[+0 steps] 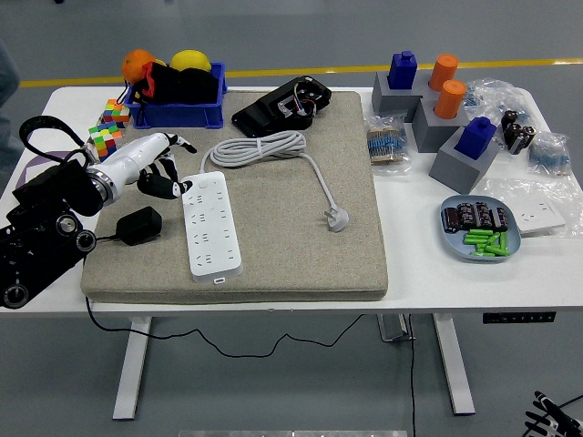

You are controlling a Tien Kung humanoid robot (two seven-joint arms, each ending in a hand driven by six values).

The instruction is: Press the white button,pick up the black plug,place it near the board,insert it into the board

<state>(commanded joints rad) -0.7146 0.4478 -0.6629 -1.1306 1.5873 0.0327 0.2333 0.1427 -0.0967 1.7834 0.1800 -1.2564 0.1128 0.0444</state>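
Clearly, the left hand is hovering over the grey felt mat with its black-tipped fingers loosely curled and gripping nothing, their tips reaching the left edge of the white power strip. Just below the hand, the black plug is lying on the mat's left edge, its thin cord trailing off to the left. Beyond the strip, the white cable is coiling toward a loose white plug. Behind the hand, a blue bin is sitting on the mat and a colourful cube on the white desk, which is standing on a grey floor with a yellow line.
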